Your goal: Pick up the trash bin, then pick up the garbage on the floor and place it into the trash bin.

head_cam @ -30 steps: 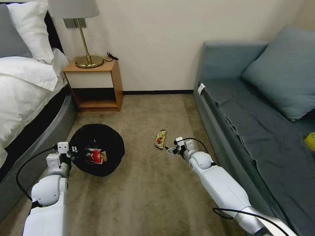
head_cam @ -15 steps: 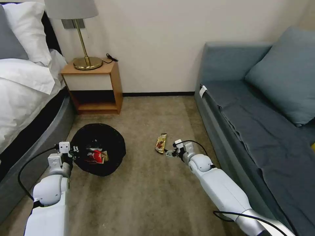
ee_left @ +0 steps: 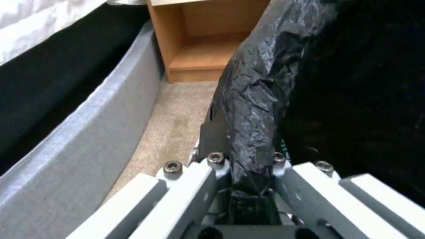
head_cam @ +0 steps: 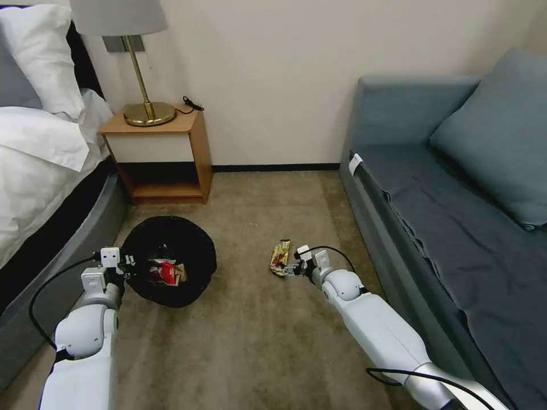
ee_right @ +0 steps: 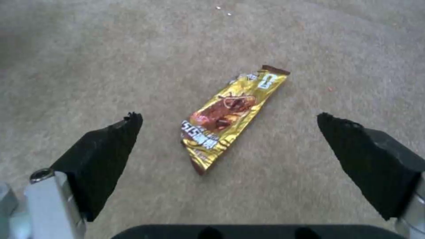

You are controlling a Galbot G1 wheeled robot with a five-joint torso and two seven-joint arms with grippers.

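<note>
Item: gold candy wrapper (ee_right: 232,116), flat on the carpet at 12 o'clock of my right tool (ee_right: 230,132), whose fingers stand wide to either side of it. Item: trash bin (head_cam: 169,261) at 9 o'clock of the wrapper, its bagged rim pinched in my left tool (ee_left: 248,162). Risk, as I judge it: thin foil may slide along the carpet and escape the pads.

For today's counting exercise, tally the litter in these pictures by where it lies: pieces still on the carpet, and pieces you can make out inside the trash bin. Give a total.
On the carpet: 1, the gold-brown candy wrapper.
In the trash bin: 2 discernible, the red snack packet and a tan paper wrapper; anything deeper is hidden.
Total: 3
</note>
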